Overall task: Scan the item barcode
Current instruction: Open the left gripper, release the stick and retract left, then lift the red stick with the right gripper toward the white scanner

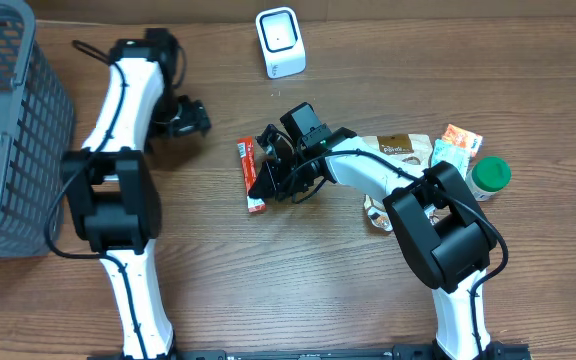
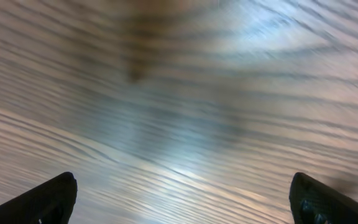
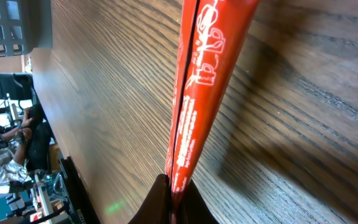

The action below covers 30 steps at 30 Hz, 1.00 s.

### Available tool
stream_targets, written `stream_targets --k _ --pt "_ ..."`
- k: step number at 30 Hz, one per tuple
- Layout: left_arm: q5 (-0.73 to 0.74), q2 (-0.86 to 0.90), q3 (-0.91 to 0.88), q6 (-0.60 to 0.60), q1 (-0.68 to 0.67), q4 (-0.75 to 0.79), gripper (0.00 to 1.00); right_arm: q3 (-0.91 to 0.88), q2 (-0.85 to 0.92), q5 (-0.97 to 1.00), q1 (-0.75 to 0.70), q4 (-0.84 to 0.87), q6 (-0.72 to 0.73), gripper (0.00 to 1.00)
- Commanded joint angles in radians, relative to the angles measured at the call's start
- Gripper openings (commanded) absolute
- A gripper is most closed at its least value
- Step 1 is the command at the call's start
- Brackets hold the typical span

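Item: red snack packet [image 1: 252, 178], long and slim, near bench [image 1: 298, 290] centre, white print along its length; no barcode can be made out in any view. Holder: right tool [image 3: 174, 198], pressed together on the packet's side, a little in from its near end, pinching it edge-on. Whether the packet rests on the wood or is just raised cannot be told. Left tool [image 1: 190, 117], at about 10 o'clock from the packet, spread wide and empty, with only blurred wood grain shown beneath it. Scanner [image 1: 280, 42]: small white unit at roughly 12 o'clock from the packet, well apart. Other stock: brown pouch [image 1: 398, 148], orange packet [image 1: 458, 140] and green-lidded jar [image 1: 490, 175] heaped at 3 o'clock; grey basket [image 1: 8, 130] at 9 o'clock. Handling note, as judgement: the step in hand is taken to be the carry to the scanner. Since the grip is close to one end, a slow lift is advised — a long packet may swing or slip. The coded face should be found and turned squarely to the scanner's window, held flat and steady, with the left tool kept clear of the path.
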Motion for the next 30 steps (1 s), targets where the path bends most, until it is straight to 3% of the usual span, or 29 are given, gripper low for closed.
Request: stream_targets --k 1,4,10,30 --pt "-0.024 0.007 0.019 0.21 0.024 0.025 1.0 -0.002 0.008 0.045 0.007 -0.014 -0.011 0.04" --pt "-0.024 0.007 0.019 0.32 0.032 0.056 0.99 -0.002 0.008 0.069 0.007 -0.028 -0.013 0.04" --pt "-0.079 0.007 0.019 0.396 0.039 0.095 1.0 -0.002 0.008 0.08 0.007 -0.038 -0.035 0.04" --pt "-0.106 0.007 0.019 0.394 0.038 0.098 1.0 -0.002 0.008 0.176 0.007 -0.07 -0.034 0.04"
